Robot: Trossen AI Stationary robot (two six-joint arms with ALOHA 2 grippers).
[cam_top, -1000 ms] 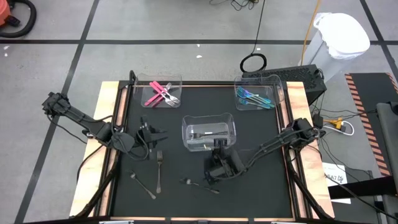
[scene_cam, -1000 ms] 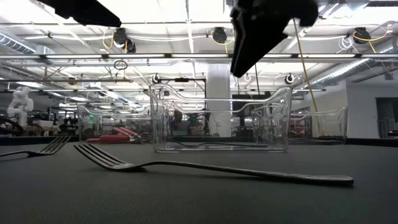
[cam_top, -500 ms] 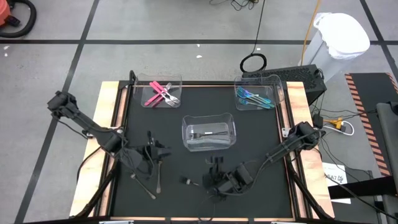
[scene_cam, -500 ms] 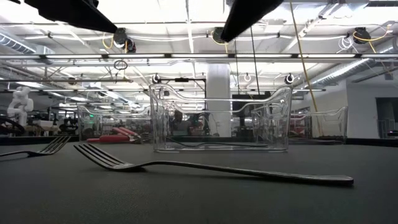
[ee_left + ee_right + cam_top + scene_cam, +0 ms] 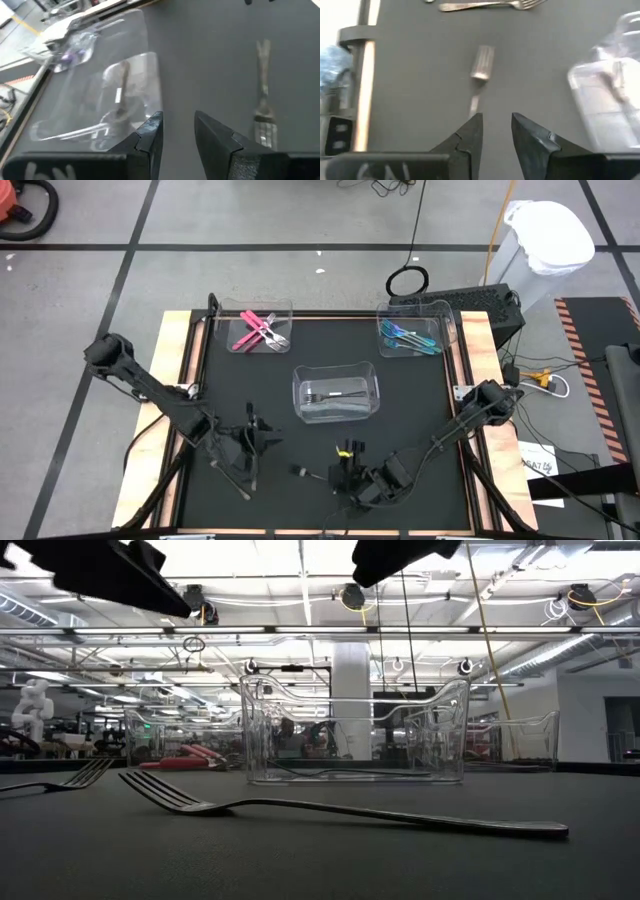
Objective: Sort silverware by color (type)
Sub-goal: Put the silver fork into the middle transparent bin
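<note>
Pink-handled silverware (image 5: 256,330), blue-teal silverware (image 5: 405,337) (iridescent), grey forks (image 5: 254,465), black mat (image 5: 420,395).

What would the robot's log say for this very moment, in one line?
left gripper: open, empty, near grey fork | right gripper: open, empty, near grey utensil | both pieces unsorted

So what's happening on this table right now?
A two-armed robot is sorting cutlery into clear bins. Pink-handled pieces lie in the far left bin, blue-teal ones in the far right bin, and grey pieces in the middle bin. A few grey forks remain loose on the black mat. The left gripper and right gripper hover over them, jaws open with a narrow gap, holding nothing.
</note>
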